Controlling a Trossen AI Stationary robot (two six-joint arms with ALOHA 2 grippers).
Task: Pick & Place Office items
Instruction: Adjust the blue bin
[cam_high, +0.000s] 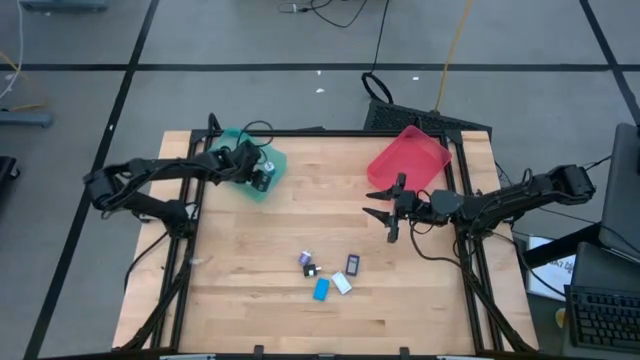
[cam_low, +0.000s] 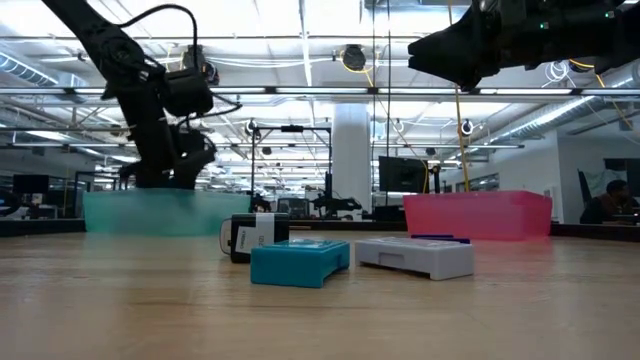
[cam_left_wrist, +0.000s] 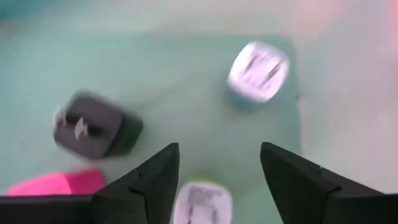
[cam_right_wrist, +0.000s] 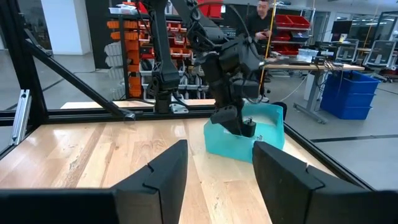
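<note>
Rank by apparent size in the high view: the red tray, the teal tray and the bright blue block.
1. Red tray, all visible.
2. Teal tray, similar but partly hidden under the left arm, so unsure.
3. Bright blue block, far smaller.

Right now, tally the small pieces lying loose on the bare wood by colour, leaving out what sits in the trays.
Purple piece: 1
Black piece: 1
Dark blue piece: 1
White piece: 1
Bright blue piece: 1
Total: 5
</note>
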